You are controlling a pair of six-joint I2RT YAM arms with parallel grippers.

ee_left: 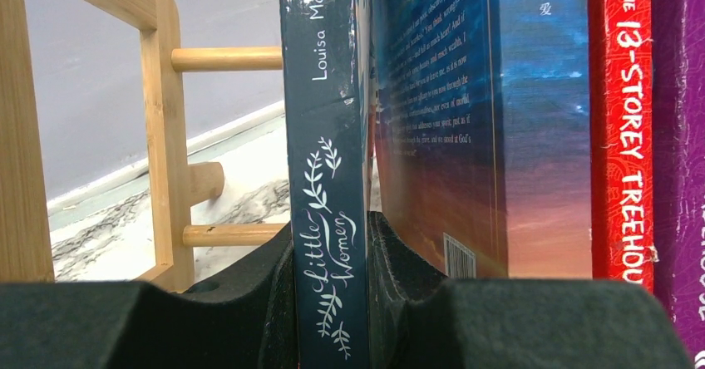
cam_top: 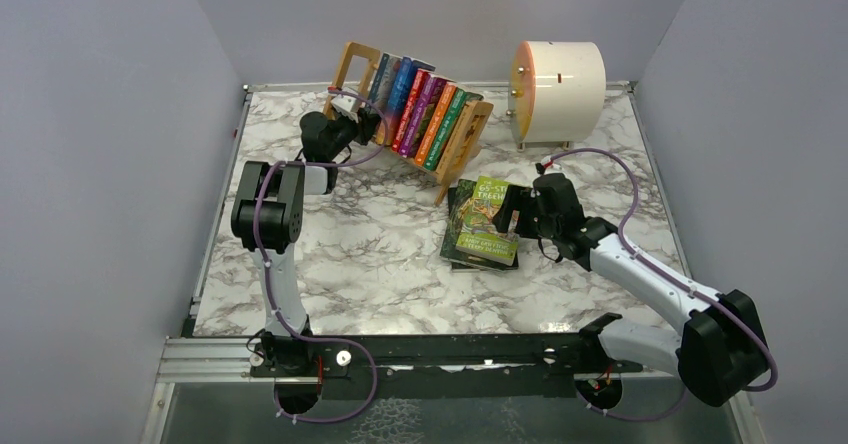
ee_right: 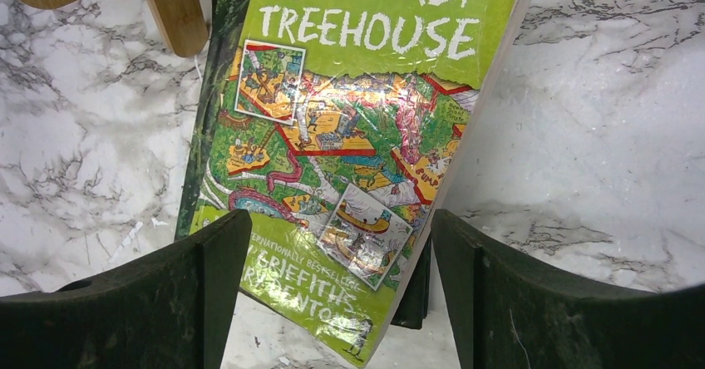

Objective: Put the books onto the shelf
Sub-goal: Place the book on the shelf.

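The left arm stood up from its base at the near edge, bent at the elbow, and reached to the far side of the table (cam_top: 380, 264). Its left gripper (cam_top: 368, 124) was at the left end of the shelf (cam_top: 460, 139). The wrist camera showed the two black fingers (ee_left: 249, 286) pressed tight on a dark blue book (ee_left: 324, 136), one on each side of its thin spine. That book stood upright, first in the row. To its left there was only the open wood frame of the shelf (ee_left: 162, 136).

The shelf sat tilted near the back wall. A row of books (cam_top: 425, 114) leaned in it, side by side, with blue, red, purple, orange and green spines. A red book (ee_left: 622, 136) stood just past a blue one in the row.

The right arm lay low and stretched from its base toward the middle of the table. The right gripper (cam_top: 510, 212) pointed down at a green book (cam_top: 488, 219) lying flat on the marble. Its fingers (ee_right: 166, 294) were wide apart, with the bottom end of the green book (ee_right: 349, 120) showing between them. I could not tell if they touched it. A darker book (ee_right: 218, 95) lay under the green one, just beside the foot of the shelf.

A cream drum (cam_top: 560, 89) stood at the back right corner.
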